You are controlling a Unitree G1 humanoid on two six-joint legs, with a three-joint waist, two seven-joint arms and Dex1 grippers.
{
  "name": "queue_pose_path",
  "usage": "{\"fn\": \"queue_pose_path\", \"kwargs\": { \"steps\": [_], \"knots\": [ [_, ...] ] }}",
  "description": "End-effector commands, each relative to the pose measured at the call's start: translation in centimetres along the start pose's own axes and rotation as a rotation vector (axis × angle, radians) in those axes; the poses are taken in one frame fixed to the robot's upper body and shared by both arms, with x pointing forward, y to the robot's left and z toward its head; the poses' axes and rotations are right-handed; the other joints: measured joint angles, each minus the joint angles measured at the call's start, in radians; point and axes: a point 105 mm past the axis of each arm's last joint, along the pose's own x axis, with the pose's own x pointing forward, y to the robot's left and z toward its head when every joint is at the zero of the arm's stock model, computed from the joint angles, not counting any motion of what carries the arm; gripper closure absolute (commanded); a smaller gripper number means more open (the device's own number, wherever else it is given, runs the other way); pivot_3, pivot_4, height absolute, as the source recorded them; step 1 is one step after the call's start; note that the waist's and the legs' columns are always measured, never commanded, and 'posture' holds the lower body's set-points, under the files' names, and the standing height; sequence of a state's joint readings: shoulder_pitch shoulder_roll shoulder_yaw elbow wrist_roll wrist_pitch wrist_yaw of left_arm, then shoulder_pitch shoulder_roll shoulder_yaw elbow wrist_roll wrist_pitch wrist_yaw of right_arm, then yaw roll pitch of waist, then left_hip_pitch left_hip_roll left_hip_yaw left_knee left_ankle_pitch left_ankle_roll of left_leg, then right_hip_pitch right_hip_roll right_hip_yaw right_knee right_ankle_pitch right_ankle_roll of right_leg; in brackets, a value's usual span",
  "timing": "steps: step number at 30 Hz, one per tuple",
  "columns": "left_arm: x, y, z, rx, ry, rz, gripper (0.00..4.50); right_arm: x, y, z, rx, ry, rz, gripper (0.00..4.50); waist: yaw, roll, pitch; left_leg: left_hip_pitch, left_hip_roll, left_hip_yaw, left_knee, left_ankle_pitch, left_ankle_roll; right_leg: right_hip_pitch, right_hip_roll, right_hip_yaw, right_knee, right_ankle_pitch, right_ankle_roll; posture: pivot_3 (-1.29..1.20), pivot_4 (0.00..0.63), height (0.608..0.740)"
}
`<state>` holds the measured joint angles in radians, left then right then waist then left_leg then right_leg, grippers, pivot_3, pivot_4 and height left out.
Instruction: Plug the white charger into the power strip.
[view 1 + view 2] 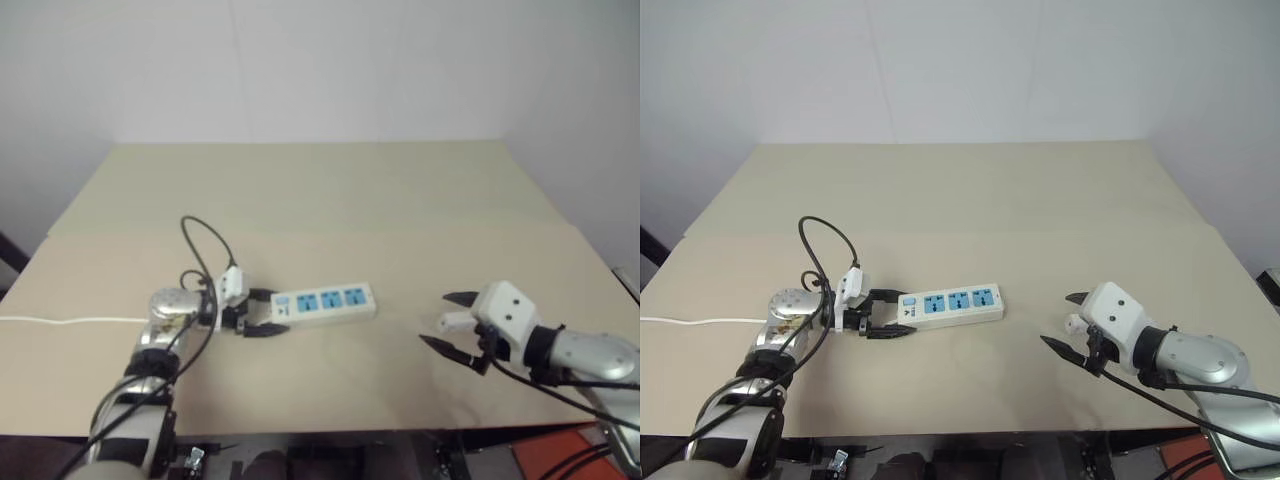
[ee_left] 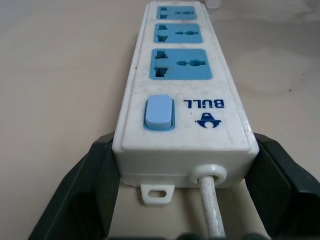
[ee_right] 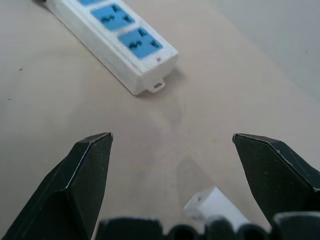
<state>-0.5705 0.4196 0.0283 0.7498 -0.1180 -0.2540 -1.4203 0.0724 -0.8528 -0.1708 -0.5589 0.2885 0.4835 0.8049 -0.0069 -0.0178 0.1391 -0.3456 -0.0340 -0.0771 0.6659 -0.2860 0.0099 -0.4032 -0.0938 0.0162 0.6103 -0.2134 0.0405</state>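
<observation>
Two head cameras look forward and down across the desk [image 1: 330,190], sharing nearly the same scene. The left wrist camera sits close at the switch end of the power strip [image 2: 182,95]; the right wrist camera views the strip's far end from farther back.

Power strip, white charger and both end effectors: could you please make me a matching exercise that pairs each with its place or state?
Things:
1. power strip
2. white charger
3. left end effector
4. right end effector

Places or states:
A. open, well apart from the strip
B. at the strip's switch end
C. lying flat, all three blue outlets empty
D. between two spread black fingers, not clamped

Pairs: 1-C, 2-D, 3-B, 4-A
</observation>
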Motion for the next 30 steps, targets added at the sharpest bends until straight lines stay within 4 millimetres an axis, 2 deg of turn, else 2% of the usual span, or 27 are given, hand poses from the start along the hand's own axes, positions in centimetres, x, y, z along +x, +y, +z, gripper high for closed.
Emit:
{"fn": "queue_pose_path", "kwargs": {
  "steps": [1,4,10,20,30],
  "knots": [
    [0.2,0.9,1.9,0.07,-0.072,0.067,0.01,-0.2,-0.7,0.8,-0.053,-0.025,-0.016,0.0,0.004,0.0,0.0,0.0,0.0,0.0,0.0,0.0,0.0,0.0,0.0,0.0,0.0,0.0,0.0,0.0,0.15,0.74],
    [0.0,0.8,2.2,0.064,-0.122,0.068,0.01,-0.3,-0.8,0.8,-0.046,-0.024,-0.017,0.0,0.004,0.0,0.0,0.0,0.0,0.0,0.0,0.0,0.0,0.0,0.0,0.0,0.0,0.0,0.0,0.0,0.15,0.74],
    [-0.6,-0.3,1.5,0.032,-0.149,-0.012,0.01,-0.4,-0.6,0.8,-0.045,-0.026,-0.016,0.0,-0.003,0.0,0.0,0.0,0.0,0.0,0.0,0.0,0.0,0.0,0.0,0.0,0.0,0.0,0.0,0.0,0.15,0.74],
    [-0.8,1.0,0.1,0.019,-0.097,0.036,0.01,-0.8,-0.8,0.9,-0.054,-0.018,-0.028,0.0,-0.004,0.0,0.0,0.001,0.0,0.001,0.0,0.0,0.0,0.0,0.0,0.0,0.0,0.0,0.0,0.0,0.15,0.74],
    [-0.2,0.1,-0.5,-0.01,-0.098,-0.028,0.01,-1.0,-0.9,1.1,-0.067,-0.018,-0.03,0.0,-0.005,0.0,0.0,0.001,0.0,0.001,0.0,0.0,0.0,0.001,0.0,0.0,0.0,0.0,0.0,0.0,0.15,0.74]
  ]
}}
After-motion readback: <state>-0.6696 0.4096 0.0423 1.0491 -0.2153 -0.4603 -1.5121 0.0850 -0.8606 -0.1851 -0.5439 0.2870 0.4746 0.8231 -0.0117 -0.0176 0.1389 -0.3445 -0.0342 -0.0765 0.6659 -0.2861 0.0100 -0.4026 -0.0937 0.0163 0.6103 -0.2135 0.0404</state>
